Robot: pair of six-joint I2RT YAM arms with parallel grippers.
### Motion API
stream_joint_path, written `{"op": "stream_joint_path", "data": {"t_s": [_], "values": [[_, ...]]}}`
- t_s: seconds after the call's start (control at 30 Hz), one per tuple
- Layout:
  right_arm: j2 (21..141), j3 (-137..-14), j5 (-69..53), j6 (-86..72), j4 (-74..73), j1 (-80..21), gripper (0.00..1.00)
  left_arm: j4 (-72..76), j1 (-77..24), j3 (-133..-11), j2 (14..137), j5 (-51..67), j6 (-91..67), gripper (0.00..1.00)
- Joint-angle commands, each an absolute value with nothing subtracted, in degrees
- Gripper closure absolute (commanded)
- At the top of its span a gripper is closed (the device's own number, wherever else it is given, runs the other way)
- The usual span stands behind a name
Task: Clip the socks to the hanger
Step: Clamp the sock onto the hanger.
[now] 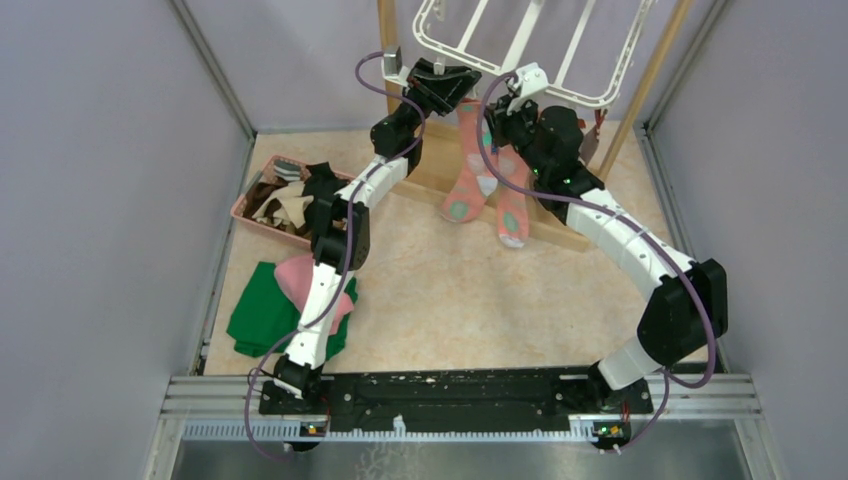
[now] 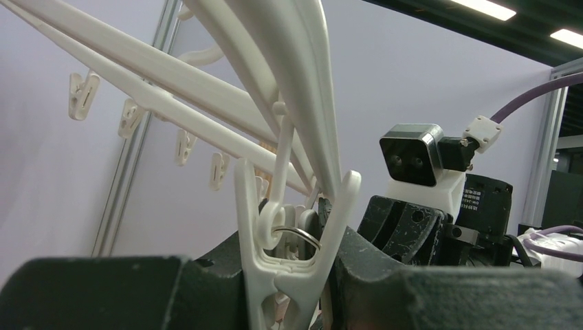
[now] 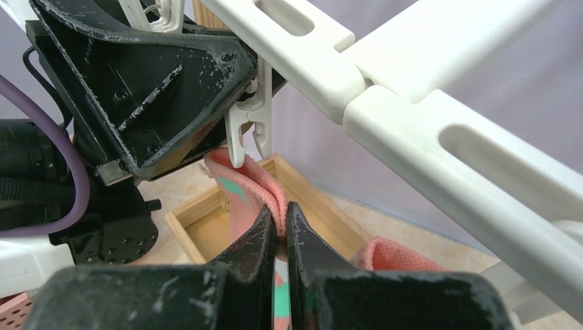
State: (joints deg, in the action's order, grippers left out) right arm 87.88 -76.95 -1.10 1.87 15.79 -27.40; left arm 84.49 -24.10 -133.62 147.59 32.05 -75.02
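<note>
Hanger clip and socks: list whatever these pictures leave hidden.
- Clip tips: left wrist view, buried between the left gripper's fingers and cut by the bottom edge.
- Hanger hook: top view, cut off by the upper edge.
- Second pink sock's top: top view, behind the right arm; whether it is clipped cannot be told.
- Basket contents: top view, partly under the left arm.

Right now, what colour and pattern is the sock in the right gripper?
The sock is salmon pink with teal and white shapes; best in top external view.
</note>
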Motion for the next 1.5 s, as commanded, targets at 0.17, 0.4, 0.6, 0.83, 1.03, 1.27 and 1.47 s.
{"op": "stream_joint_path", "data": {"t_s": [0.17,0.4,0.6,0.83,1.03,1.27,1.47], "values": [[88.58,-81.53,-0.26,-1.77,17.91,-28.55,1.0,102.72,-24.0,-132.98,143.37,31.84,-74.58,0.94],[88.87,-82.33,1.59,-3.77,18.32,-28.73,1.0,102.74,-24.08,-132.8,143.45,31.82,-74.44,0.94],[88.76,-81.98,0.27,-5.14,19.19,-28.89,1.0,102.7,-24.17,-132.71,143.36,31.97,-74.18,0.94],[87.98,-80.97,0.15,-6.47,20.8,-28.91,1.0,102.74,-24.23,-132.38,143.18,32.39,-73.81,0.94],[87.42,-80.0,0.1,-7.38,22.53,-29.0,1.0,102.69,-24.35,-132.32,143.07,32.61,-73.66,0.94],[87.23,-79.92,0.74,-7.76,22.85,-28.97,1.0,102.73,-24.41,-132.36,143.01,32.56,-73.48,0.94],[85.57,-77.11,0.4,-7.56,25.87,-28.98,1.0,102.71,-24.43,-132.12,142.8,32.98,-73.14,0.95]]}}
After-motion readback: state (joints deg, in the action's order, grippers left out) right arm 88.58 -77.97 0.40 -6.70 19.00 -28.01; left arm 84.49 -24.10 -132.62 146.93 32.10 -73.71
